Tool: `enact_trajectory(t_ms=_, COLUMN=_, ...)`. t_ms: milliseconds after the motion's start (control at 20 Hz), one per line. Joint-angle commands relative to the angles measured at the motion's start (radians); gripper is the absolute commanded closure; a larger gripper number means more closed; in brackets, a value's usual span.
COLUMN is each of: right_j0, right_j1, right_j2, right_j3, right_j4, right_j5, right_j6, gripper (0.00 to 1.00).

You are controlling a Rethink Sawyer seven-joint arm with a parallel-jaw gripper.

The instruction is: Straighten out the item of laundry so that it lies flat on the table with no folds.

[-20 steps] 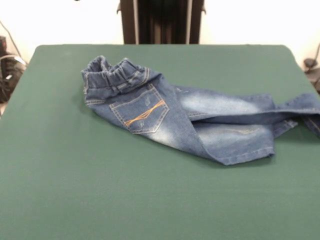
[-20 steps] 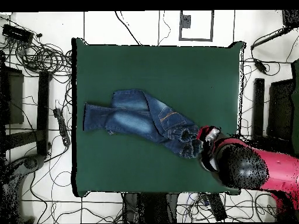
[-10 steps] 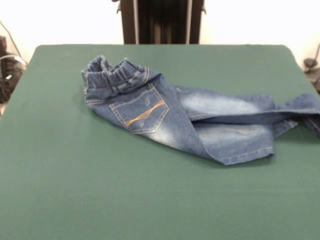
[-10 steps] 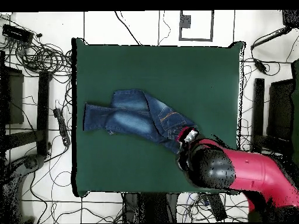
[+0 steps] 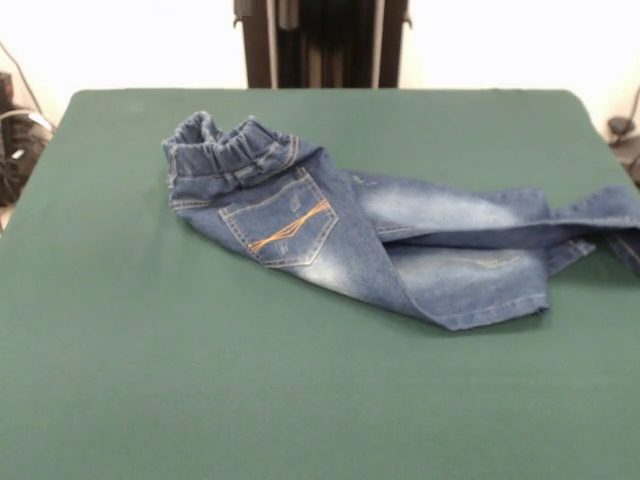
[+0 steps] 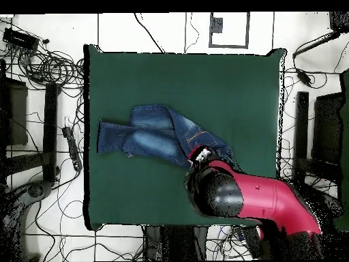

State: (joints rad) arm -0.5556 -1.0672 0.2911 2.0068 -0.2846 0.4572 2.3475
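Front view, read from left to right: we see the bench [image 5: 120, 380], its dark green top bare along the left and near sides, and on it the small pair of blue denim jeans [image 5: 400, 240]. At the left end of the garment the elastic waistband [image 5: 235, 150] stands bunched and raised. Just right of it lies a back pocket [image 5: 285, 228] with crossed orange stitching, face up. Further right the two legs run side by side towards the bench's right edge, each with a faded whitish patch; the nearer leg is folded over on itself and ends in a blunt doubled edge, while the farther leg reaches the right border of the picture. The jeans therefore lie creased, not flat. We see only the tips of the tool's fingers at the top edge of this view, not the arm.

Overhead view, again from left to right: the leg ends [image 6: 109, 136] lie toward the bench's left side, the legs run rightward and the waist end slants down to the right. There the red and black arm [image 6: 266, 201] enters from the lower right and its rounded black head covers the waist end of the jeans. The tool [image 6: 202, 155] shows only as a small pale and red part at the head's upper edge, over the denim; we cannot tell whether it is open or closed.
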Motion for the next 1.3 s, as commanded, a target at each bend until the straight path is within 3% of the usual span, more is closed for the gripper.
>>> enact_trajectory(t_ms=50, right_j0=0.115, right_j1=0.142, right_j2=-0.111, right_j3=0.066, right_j4=0.082, right_j5=-0.12, right_j6=0.31, gripper=0.0)
enact_trajectory(t_ms=750, right_j0=0.302, right_j1=0.369, right_j2=-0.246, right_j3=0.016, right_j4=0.24, right_j5=-0.351, right_j6=0.306, gripper=0.0)
enact_trajectory(t_ms=1000, right_j0=0.315, right_j1=0.451, right_j2=-0.246, right_j3=-0.004, right_j4=0.294, right_j5=-0.411, right_j6=0.285, gripper=0.0)
enact_trajectory(t_ms=1300, right_j0=0.285, right_j1=0.527, right_j2=-0.233, right_j3=-0.03, right_j4=0.298, right_j5=-0.477, right_j6=0.227, gripper=0.0)
